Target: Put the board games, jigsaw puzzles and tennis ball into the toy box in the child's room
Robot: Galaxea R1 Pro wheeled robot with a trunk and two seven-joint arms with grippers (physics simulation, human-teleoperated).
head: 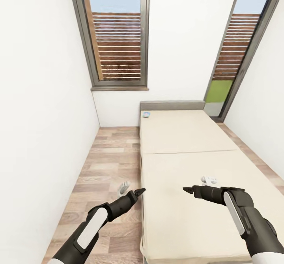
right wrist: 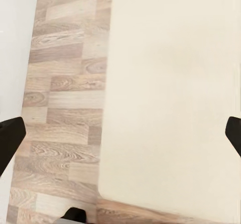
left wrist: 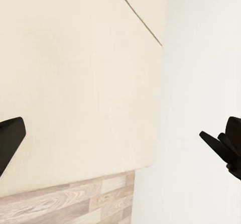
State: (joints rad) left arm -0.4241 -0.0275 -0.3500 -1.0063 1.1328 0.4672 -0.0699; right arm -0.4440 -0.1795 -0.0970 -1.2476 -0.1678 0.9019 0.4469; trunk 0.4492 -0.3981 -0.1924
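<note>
1. Bed [head: 189, 165]: long, low, plain beige mattress, matte, with a seam across it roughly a third of the way down from the head. Grey padded headboard [head: 172, 105] at the far end, against the white wall.
2. Board game [head: 146, 115]: small flat rectangular box, blue-green print, lying on the mattress at the head-end corner on the left side, just beside the headboard. Cover detail too small to read.
3. Floor [head: 110, 165]: wood planks, mixed light brown and grey grain, running as a strip between the bed's left edge and the left wall [head: 43, 118]. Narrower strip along the bed's right edge.
4. Two tall dark-framed windows [head: 116, 33], slatted brown fence outside; the right one reaches down to floor level beside the headboard.
5. Left gripper [head: 139, 193]: dark, pointed, over the bed's left edge near the foot end. In its wrist view the fingertips [left wrist: 10, 138] sit far apart, mattress and floor between them, so released, holding nothing.
6. Right gripper [head: 188, 190]: over the mattress, foot half, tip facing the left one with a gap between. Wrist view shows fingertips [right wrist: 10, 138] spread wide over the mattress edge and planks; released, empty.
7. Mattress surface between the grippers and the box is bare.
</note>
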